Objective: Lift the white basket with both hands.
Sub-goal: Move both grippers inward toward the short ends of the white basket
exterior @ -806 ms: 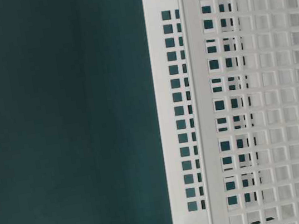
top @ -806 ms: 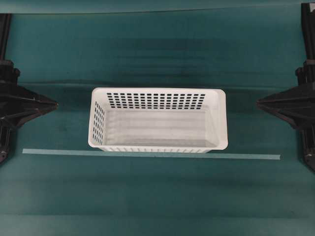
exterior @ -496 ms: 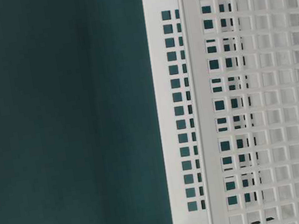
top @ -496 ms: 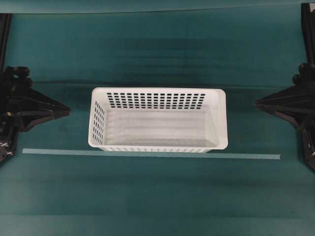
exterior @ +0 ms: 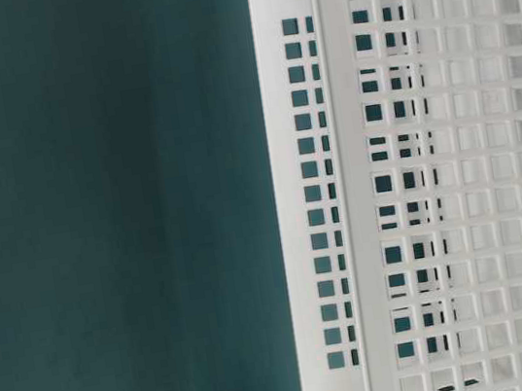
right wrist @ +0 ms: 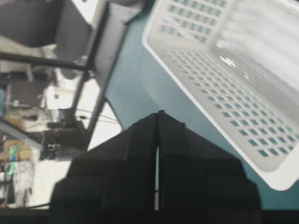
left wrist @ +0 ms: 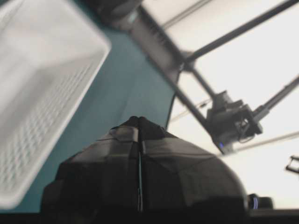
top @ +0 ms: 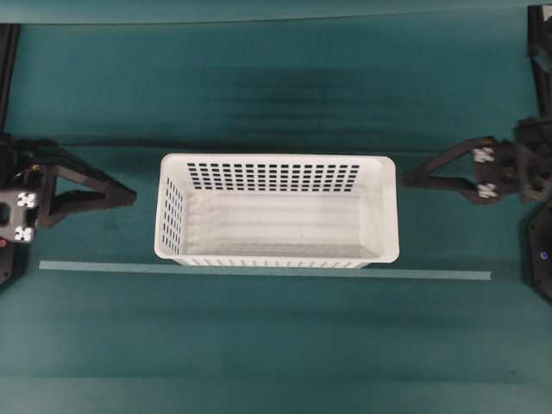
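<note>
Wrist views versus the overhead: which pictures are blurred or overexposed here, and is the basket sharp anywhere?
Left wrist view: white basket smeared by blur, background blown out bright behind the left gripper. Right wrist view: basket's far part soft, near holes fairly crisp, right gripper dark. Overhead view: basket sharp, evenly lit. Table-level view: sharp, but apparently turned sideways.
</note>
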Robot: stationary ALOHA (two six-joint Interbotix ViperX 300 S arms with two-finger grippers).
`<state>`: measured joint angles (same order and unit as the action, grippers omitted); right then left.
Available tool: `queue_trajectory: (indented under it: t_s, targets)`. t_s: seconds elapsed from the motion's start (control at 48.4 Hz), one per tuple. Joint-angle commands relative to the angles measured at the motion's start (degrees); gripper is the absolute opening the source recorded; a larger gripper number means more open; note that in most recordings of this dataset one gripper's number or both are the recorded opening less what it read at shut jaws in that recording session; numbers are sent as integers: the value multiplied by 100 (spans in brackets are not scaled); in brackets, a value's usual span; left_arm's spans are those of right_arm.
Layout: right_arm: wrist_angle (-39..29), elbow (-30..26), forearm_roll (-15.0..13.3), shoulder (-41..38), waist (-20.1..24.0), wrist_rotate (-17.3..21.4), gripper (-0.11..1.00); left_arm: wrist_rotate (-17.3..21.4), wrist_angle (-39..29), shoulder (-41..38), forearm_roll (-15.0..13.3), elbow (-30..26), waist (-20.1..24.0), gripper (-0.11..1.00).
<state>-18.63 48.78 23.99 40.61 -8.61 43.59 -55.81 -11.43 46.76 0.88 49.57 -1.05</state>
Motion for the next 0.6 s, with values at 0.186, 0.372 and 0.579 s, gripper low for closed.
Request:
queue_trajectory:
  t_s: [0.186,0.372,0.579]
  targets:
    - [-1995,-721,-448,-1274,-264,940,1,-1187,-765,-290,18,-448,220,-5]
    - [-3085,-1239,-1336,-1811,-281,1828,1,-1749,-1617,-571,18,-475,519,-5]
    - [-3911,-1433,-1934,-2004,-281,2874,1,-2153,-2663,-923,26,-545,554,-5]
